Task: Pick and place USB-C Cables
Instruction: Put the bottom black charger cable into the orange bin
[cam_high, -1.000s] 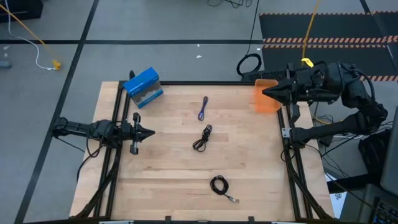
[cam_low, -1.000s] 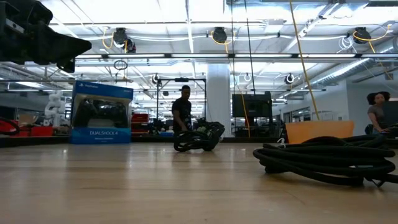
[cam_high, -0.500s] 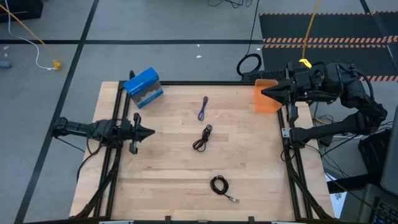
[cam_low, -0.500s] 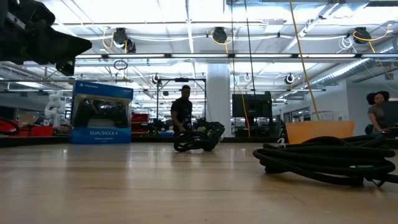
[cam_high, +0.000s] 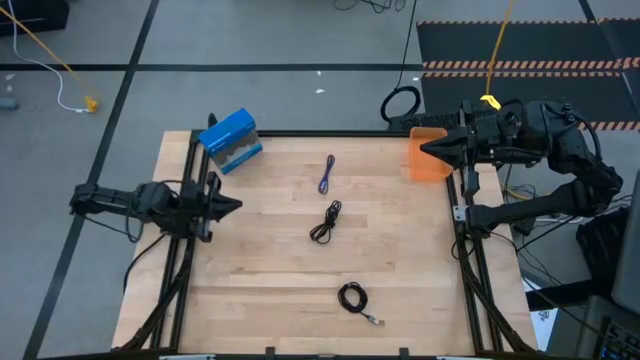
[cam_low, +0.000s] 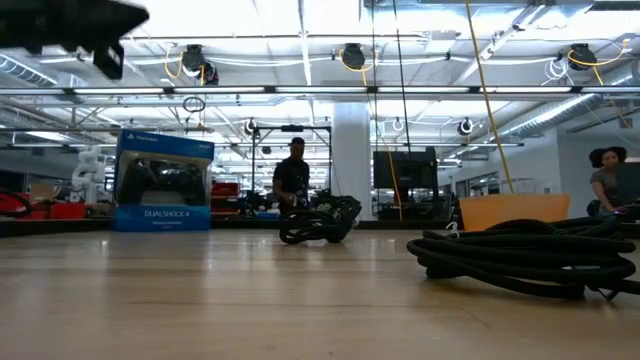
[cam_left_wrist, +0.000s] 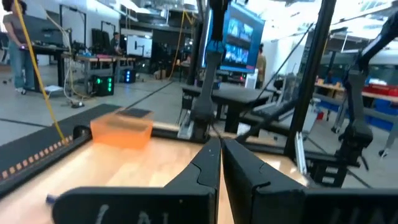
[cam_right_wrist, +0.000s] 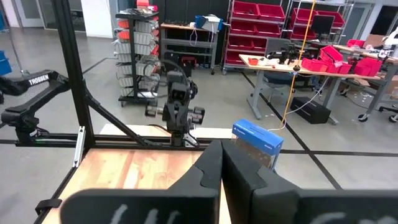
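Three USB-C cables lie loose on the wooden tabletop (cam_high: 260, 280), none gripped. Largest things first: tabletop w/ black frame; blue DualShock 4 box (cam_high: 230, 140) at the far left corner; orange bin (cam_high: 427, 155) at the far right edge. Then the arms: left tool (cam_high: 232, 206) hovers at the left edge, tips pressed together per the left wrist view, holding nothing. Right tool (cam_high: 428, 150) sits over the orange bin, fingers narrow and nearly meeting, also empty.

Cables, all mid-tabletop and well apart from both tools: black coiled cable (cam_high: 352, 298) near the front edge, its plug end trailing out; second black cable (cam_high: 326, 222) at centre, a loose elongated loop; purple-blue cable (cam_high: 326, 175) farther back, thin folded bundle.

Judgement: step in hand = left arm rising and drawing back, no approach yet for a first pick. To do it well: spread the fingers before descending, come straight down over the thickest part of a coil so several strands get caught, approx. mid-loop, not the plug. Bin likely the drop spot, so right arm is prob. better placed for the purple-blue one.
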